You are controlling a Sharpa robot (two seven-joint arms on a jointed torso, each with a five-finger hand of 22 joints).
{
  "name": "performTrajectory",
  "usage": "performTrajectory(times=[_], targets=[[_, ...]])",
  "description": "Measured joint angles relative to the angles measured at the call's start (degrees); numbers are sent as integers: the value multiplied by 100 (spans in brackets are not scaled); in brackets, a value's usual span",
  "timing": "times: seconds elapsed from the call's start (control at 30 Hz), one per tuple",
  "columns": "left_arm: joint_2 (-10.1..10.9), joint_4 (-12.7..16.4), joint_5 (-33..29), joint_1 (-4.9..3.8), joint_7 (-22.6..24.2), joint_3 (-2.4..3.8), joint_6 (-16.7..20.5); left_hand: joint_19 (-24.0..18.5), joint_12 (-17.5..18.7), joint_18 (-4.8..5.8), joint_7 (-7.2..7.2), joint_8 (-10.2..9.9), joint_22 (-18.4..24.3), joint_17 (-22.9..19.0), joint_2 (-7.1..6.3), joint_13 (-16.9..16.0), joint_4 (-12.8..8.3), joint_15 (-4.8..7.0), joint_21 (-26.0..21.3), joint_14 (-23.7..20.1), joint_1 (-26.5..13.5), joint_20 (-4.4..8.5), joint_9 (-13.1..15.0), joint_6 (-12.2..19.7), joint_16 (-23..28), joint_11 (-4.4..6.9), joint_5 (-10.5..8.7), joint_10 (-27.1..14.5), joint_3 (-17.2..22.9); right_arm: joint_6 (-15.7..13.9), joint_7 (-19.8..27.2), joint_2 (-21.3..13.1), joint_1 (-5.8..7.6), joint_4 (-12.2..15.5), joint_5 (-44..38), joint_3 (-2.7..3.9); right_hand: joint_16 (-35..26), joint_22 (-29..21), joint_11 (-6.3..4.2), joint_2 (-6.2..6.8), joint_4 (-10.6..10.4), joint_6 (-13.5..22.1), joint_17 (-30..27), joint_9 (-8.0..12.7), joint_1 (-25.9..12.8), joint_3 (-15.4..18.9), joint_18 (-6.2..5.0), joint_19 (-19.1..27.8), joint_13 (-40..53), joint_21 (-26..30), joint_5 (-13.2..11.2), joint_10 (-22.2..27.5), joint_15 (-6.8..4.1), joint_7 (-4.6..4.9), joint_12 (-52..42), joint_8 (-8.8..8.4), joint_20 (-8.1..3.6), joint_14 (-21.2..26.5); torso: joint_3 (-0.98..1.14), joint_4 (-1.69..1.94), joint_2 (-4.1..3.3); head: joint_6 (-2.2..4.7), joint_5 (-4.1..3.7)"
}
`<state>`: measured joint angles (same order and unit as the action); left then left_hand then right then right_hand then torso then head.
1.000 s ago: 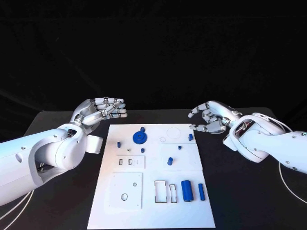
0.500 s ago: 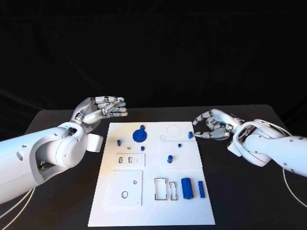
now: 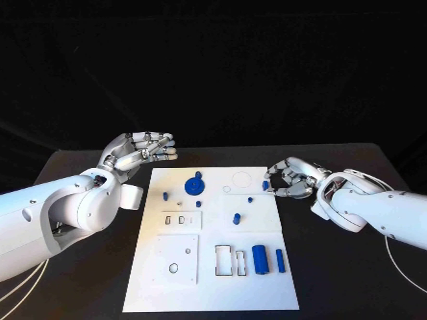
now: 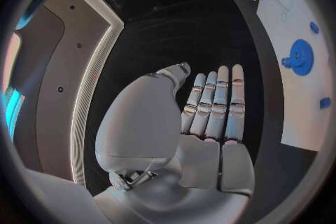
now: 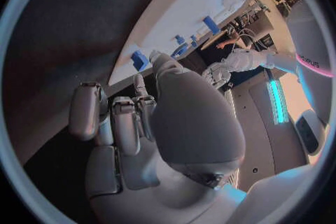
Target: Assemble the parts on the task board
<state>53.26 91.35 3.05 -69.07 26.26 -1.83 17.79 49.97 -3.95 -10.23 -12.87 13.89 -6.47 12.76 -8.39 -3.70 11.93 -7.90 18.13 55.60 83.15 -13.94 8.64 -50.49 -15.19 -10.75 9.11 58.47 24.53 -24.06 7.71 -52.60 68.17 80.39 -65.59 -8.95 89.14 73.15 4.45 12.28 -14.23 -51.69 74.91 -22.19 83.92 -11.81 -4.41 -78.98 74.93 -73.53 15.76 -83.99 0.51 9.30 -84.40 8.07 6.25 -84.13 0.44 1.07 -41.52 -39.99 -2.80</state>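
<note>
At the white board's (image 3: 213, 280) right edge in mid-frame, the right hand (image 3: 289, 179) curls its fingers toward a small blue peg (image 3: 265, 186), grip unclear, and could knock it off sideways, while the left hand (image 3: 137, 152) hovers empty, fingers loosely apart.

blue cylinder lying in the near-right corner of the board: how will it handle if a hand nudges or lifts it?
The blue cylinder lies on its side on the task board, so a sideways nudge would probably roll it. It looks rigid and smooth, likely moulded plastic, so fairly light and possibly slippery between metal fingers.
</note>
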Motion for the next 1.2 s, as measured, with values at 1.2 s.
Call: performTrajectory(times=[1.2], targets=[[33, 20, 0, -1, -2, 0, -5, 0, 0, 0, 0, 0, -1, -2, 0, 0, 0, 0, 0, 0, 0, 0, 0, 0, -1, 0, 0, 0, 0, 47, -187, 256, -18, -251, -8, 3, 0, 161, -37, -60, -48, -310, 2, -49, 60, -253, 0, -23, -2, -86, 34, -4, -21, -63, -158, 149, -22, 21, 3, -11, 4, -46, 62]])
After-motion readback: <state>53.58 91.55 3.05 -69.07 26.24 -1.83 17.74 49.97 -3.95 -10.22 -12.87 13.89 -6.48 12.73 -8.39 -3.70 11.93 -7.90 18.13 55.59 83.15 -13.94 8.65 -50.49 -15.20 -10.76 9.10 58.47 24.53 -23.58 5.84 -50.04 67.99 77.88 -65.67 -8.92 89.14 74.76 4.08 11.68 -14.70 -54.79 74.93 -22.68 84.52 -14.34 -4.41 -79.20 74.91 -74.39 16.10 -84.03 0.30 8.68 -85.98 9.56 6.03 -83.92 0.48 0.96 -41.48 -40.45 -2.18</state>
